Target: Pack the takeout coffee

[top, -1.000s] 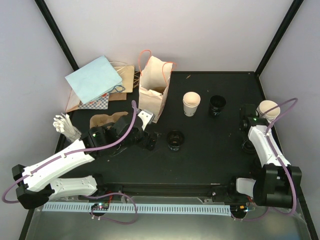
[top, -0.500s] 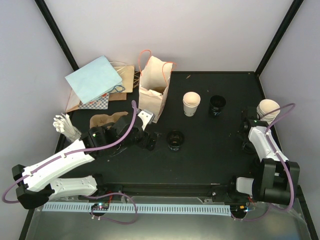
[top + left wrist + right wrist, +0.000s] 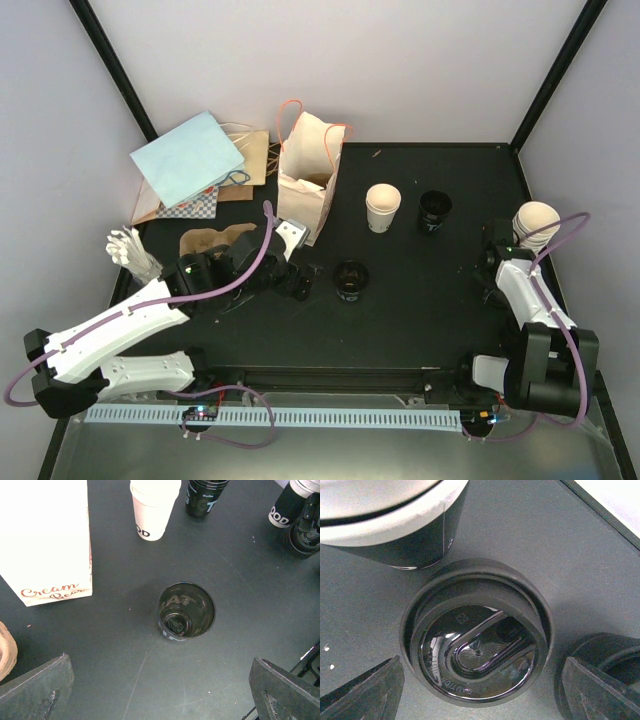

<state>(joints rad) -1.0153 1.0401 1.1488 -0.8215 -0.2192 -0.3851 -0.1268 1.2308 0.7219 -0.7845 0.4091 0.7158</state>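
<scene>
Both tools hang wide open, gripping nothing. Left tool (image 3: 160, 680) hovers by an open black cup (image 3: 186, 611), with the cream bag (image 3: 47, 540) off to one side. The cream coffee cup (image 3: 382, 207) stands on the surface (image 3: 420, 310) right of the bag. Right tool (image 3: 480, 680) is over a black lid (image 3: 477, 652), beside a cup stack (image 3: 535, 222). It's slid toward the near edge since a second ago; the left arm hasn't budged.

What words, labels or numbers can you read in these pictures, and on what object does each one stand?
"Cream Bear": red-brown script on the cream paper bag.
"OD": end of a cut-off word on the white paper cup.
"OOD": white letters on the black-sleeved cup, partly out of frame.
"T": on the far black cup; the rest is unreadable.
Open black cup: lettering too blurred to read.
Round black plastic lid: embossed text too small to read.
</scene>
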